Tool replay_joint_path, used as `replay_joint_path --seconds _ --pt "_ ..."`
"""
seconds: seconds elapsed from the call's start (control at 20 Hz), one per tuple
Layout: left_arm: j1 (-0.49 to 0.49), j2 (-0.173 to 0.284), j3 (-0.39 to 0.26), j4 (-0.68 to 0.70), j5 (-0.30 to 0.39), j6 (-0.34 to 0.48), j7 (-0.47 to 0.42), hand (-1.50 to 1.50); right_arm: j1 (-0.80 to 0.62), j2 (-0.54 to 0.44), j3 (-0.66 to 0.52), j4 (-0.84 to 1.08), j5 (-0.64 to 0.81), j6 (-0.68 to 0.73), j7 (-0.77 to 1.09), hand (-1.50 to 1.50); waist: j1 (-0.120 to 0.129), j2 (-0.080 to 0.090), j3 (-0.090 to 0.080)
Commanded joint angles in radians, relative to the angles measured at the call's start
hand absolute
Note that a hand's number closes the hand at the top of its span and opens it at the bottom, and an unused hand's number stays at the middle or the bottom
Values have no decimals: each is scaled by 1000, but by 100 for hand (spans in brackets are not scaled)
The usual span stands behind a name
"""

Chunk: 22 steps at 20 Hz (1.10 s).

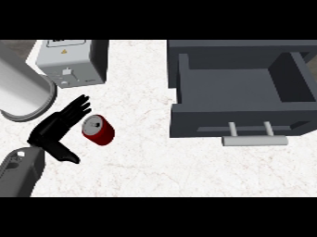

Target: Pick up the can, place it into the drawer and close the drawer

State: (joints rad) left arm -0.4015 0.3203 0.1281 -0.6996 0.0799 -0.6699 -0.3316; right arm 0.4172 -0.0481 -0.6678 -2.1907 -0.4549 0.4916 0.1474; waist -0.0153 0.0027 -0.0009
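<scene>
Left robot hand [57, 125]: open wide, fingers straight and the thumb spread low, palm turned toward the can, holding nothing
Right robot hand: not in view
Can [98, 130]: red with a silver top, on the bench just beside the left palm, between fingers and thumb; contact cannot be told
Why so held: the spread looks set to wrap the can from its left side, so the grasp seems about to begin
Drawer [247, 88]: dark grey, pulled open, nothing inside, handle [254, 140] facing the robot
Open room: bare bench [148, 157] lies between can and drawer, nothing in the path
Edges: the drawer's front wall stands in the way, so the can must be lifted over it
Crowding: a white cylinder [14, 85] and a grey box [71, 62] sit near, behind the hand
</scene>
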Motion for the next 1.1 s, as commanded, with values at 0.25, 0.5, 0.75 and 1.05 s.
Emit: replay_joint_path --seconds 0.25,0.5,0.75,1.05 --pt "-68 -24 -17 276 -109 4 -218 -150 -48 -5 -13 6 -1 -5 40 -150 0 1 0" --pt "-149 -37 -12 381 -130 23 -247 -150 7 13 -47 -10 -43 49 26 -150 -8 2 -1" --pt "-156 -80 -21 416 -142 30 -254 -150 -8 -19 -63 -21 -101 28 93 -150 -5 1 0" --pt "-194 -55 15 502 -120 -19 -261 150 15 -8 -79 -29 -116 61 78 -150 -17 6 -2"
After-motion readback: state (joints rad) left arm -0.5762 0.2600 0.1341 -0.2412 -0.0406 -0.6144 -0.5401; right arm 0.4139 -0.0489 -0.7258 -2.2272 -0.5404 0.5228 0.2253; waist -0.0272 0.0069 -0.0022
